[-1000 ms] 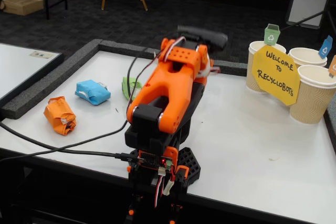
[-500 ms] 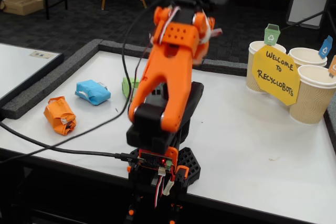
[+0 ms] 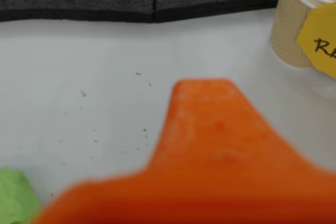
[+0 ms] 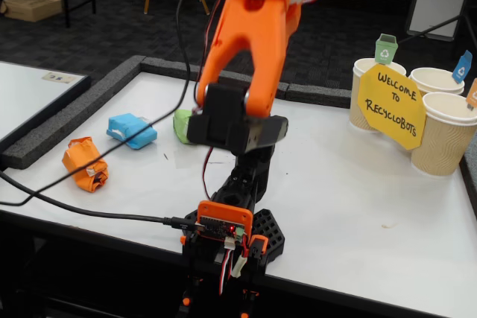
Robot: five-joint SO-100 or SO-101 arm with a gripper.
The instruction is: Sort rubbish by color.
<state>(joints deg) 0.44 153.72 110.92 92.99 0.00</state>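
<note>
Three taped paper wads lie on the white table at the left of the fixed view: an orange wad point(image 4: 84, 164), a light blue wad point(image 4: 132, 130) and a green wad point(image 4: 181, 124), the last partly behind the arm. The orange arm point(image 4: 250, 42) stands raised, its top leaving the frame, and the gripper itself does not show there. In the wrist view one blurred orange finger point(image 3: 205, 129) fills the lower half over bare table. A corner of the green wad point(image 3: 16, 198) sits at the bottom left. Nothing is seen held.
Three beige ribbed cups point(image 4: 447, 135) with small coloured flags stand at the right, behind a yellow sign point(image 4: 390, 106); one cup point(image 3: 294, 19) shows top right in the wrist view. A grey foam border point(image 4: 74, 109) rims the table. A black cable point(image 4: 89, 210) crosses the front left.
The arm has unfolded from its low rest pose and lifted upward, its upper part now out of the fixed view. The three wads have not moved.
</note>
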